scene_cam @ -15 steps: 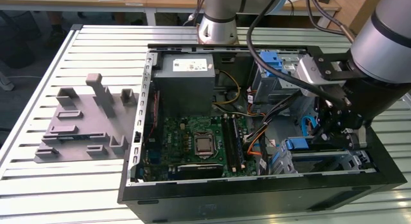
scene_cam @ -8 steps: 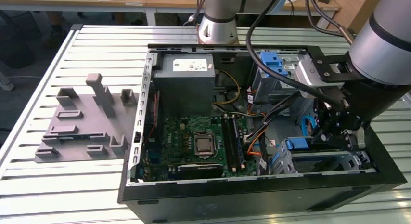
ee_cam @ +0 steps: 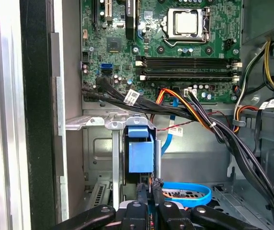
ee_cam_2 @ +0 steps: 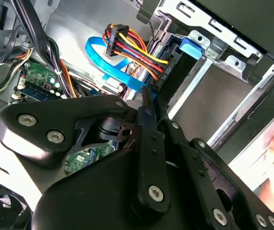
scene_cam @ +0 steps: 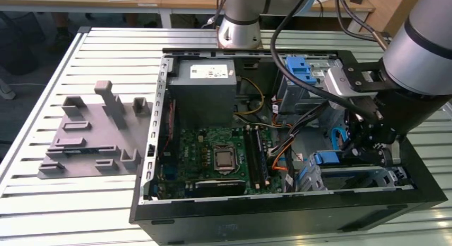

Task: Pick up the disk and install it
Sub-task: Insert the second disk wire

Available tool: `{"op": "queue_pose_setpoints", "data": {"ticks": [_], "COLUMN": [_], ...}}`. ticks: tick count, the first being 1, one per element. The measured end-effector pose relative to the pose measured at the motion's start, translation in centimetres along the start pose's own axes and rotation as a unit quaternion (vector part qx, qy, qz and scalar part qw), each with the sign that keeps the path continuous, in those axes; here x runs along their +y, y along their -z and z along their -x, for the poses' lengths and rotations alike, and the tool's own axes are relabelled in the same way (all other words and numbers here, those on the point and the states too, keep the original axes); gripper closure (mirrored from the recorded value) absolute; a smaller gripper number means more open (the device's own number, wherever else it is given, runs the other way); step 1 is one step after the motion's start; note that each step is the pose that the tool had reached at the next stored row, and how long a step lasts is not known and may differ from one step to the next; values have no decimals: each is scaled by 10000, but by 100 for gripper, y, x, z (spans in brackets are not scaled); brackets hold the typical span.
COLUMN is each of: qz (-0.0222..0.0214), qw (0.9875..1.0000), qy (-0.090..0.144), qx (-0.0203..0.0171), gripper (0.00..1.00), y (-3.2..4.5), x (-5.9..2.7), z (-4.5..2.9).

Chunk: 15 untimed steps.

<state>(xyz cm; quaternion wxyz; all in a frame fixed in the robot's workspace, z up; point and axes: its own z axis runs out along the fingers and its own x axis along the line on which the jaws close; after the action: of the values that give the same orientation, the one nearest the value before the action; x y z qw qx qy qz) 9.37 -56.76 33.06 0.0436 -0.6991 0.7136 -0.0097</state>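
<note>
Gripper [ee_cam: 150,191] is sitting low inside the open PC case [scene_cam: 282,211], at the drive bay [ee_cam: 103,125] near the case's front corner on the exterior view's right. In both wrist views its black fingers [ee_cam_2: 145,120] are pressed close together, w/ almost no gap showing between them; whether anything thin is pinched there I can't tell, since the tips are running into cables and the blue part just ahead. Directly ahead of the tips in the first wrist view is the disk's [ee_cam: 141,152] blue plastic carrier end, standing edge-on in the bay's metal rails, so the disk is looking seated in the bay rather than carried. A blue flat data cable [ee_cam: 187,192] is curling just beside the fingers, and a bundle of red, yellow, black power wires [ee_cam_2: 134,50] is plugging into a black connector close by. Beyond the bay, the green motherboard [ee_cam: 175,52] is lying w/ its CPU socket [ee_cam: 187,24] and RAM slots exposed. Small white tags on the cables and a white sticker on the grey power supply [scene_cam: 205,87] are carrying print too small to read. Outside the case, a grey moulded fixture [scene_cam: 92,135] is resting on the slatted table [scene_cam: 71,203], well apart from the arm. A person's fingers are showing at the edge of the second wrist view.
</note>
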Motion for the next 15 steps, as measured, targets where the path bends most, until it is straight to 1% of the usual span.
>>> {"op": "queue_pose_setpoints", "data": {"ticks": [7,8,15], "qz": [0,0,0], "qw": [10000,10000,10000], "qy": [0,0,1], "qx": [0,0,-1], "gripper": [83,77,77], "y": [-6,-6,39], "x": [0,0,-3], "z": [-1,-1,2]}}
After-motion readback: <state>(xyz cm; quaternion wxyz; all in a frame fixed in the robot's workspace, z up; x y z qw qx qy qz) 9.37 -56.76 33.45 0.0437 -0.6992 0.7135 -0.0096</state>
